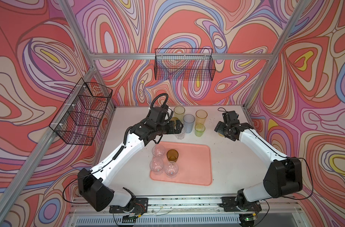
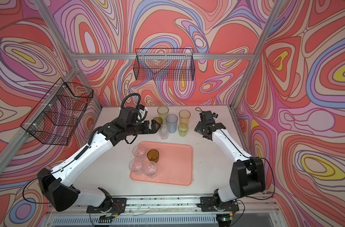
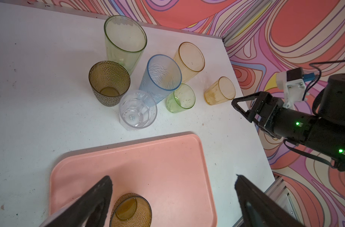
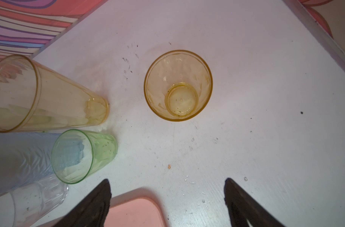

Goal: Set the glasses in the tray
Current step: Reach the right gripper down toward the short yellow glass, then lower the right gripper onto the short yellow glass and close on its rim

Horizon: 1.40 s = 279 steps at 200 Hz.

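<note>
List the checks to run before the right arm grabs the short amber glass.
1. The right gripper is open and empty: ok.
2. The short amber translucent tumbler stands upright on the white table: ok.
3. That tumbler sits between the fingers: not ok, it stands ahead of them.
4. There is a gap to the tall orange tumbler and the short green tumbler: ok, both stand apart.
5. There is free room in the salmon-pink rectangular plastic tray: ok, about half is bare.
6. The left gripper is open, away from that tumbler: ok.
</note>
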Tool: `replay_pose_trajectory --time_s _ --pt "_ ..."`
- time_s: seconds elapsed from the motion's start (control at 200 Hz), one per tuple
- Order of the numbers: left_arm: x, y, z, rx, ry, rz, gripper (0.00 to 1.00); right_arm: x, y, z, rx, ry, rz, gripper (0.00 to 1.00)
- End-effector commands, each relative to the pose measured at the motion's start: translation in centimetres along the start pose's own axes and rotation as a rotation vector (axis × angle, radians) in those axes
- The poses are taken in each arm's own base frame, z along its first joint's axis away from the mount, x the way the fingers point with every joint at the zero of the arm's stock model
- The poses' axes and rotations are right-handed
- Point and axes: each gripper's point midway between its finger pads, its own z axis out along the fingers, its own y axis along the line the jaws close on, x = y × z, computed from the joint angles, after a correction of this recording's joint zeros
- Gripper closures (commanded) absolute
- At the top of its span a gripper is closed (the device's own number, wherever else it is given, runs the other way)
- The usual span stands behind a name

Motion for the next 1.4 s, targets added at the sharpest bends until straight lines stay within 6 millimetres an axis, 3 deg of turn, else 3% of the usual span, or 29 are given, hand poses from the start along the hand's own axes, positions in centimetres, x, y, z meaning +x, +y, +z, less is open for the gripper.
replay_pose_trajectory --time_s 0.0,0.27,0.866,0.881,0.982,1.092,1.392 --pt "-0.2 -0.3 -0.9 0.024 -0.025 0.012 0.0 -1.4 1.0 -0.1 -0.028 -0.021 -0.054 0.17" --pt "0.0 -0.3 -1.4 0.033 -0.034 0.014 0.0 -2.4 2.0 1.3 -0.016 -0.019 -0.155 0.24" --pt "0.4 -0.2 -1.5 0.035 -0.028 0.009 0.0 -4.1 4.1 4.6 -0.007 -0.028 -0.241 0.26" --pt "0.4 -0.2 -1.5 0.035 -0.028 0.008 0.0 -3.6 3.9 5.5 0.007 -0.007 -0.246 0.26" --pt "0.4 -0.2 -1.4 0.036 -0.026 0.006 0.0 -3.3 3.9 6.4 0.021 0.011 -0.259 0.28" --pt "0.4 -0.3 -1.3 0.039 -0.024 0.006 0.0 -3.1 3.9 6.9 0.027 0.024 -0.266 0.35" --pt "0.4 -0.4 -1.1 0.045 -0.018 0.003 0.0 -2.4 3.1 7.9 0.07 0.044 -0.277 0.36"
